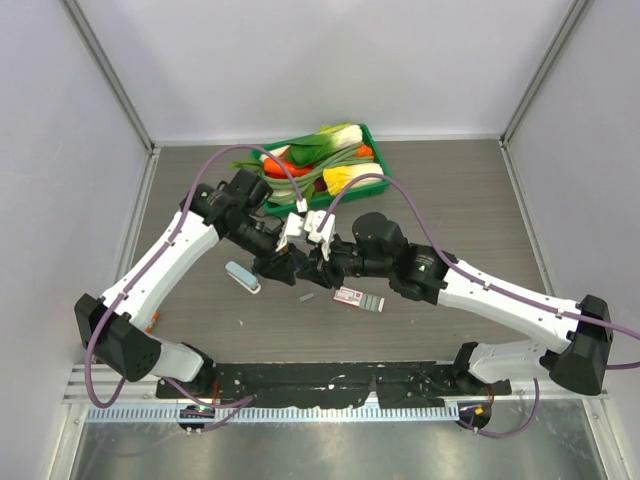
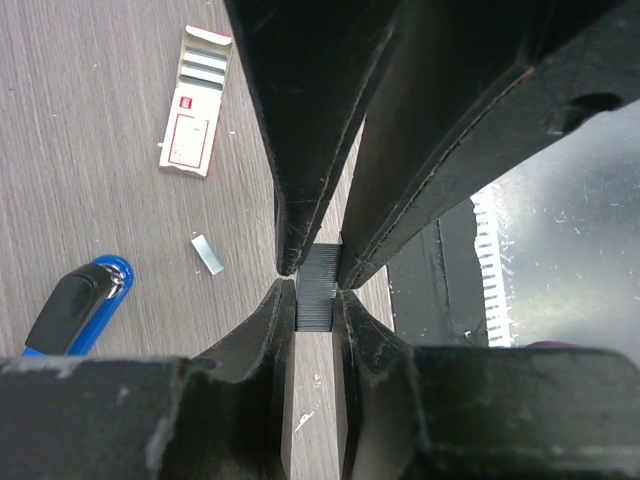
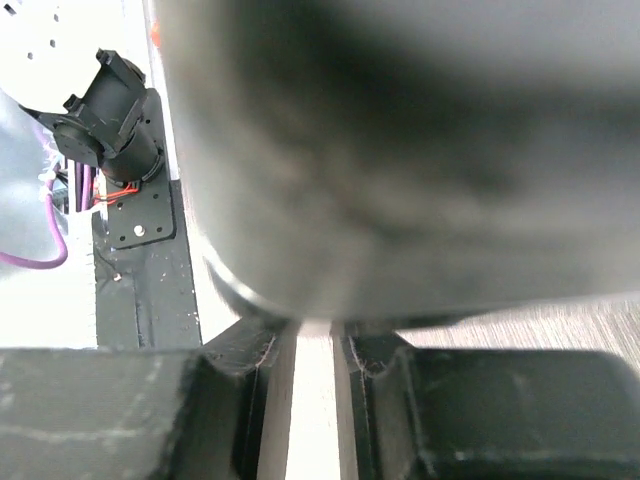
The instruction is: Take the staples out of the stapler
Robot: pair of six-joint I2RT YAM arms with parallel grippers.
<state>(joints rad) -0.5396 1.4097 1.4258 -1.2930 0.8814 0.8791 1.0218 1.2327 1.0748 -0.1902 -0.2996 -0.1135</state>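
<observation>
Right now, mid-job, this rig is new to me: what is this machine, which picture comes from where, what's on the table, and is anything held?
The machine is a left arm and a right arm, bolted at the near edge of a table, each ending in a two-finger claw. One picture looks down from above and behind; the other two come from a camera on each wrist. On the table: a green crate holding vegetables, a red-and-white carton, a short strip of staples, and, in the left wrist view, the blue-and-black stapler, lying unheld. There the left claw pinches a small dark ribbed piece I cannot identify. The right claw's view is mostly blurred, so whether it holds anything I cannot tell.
</observation>
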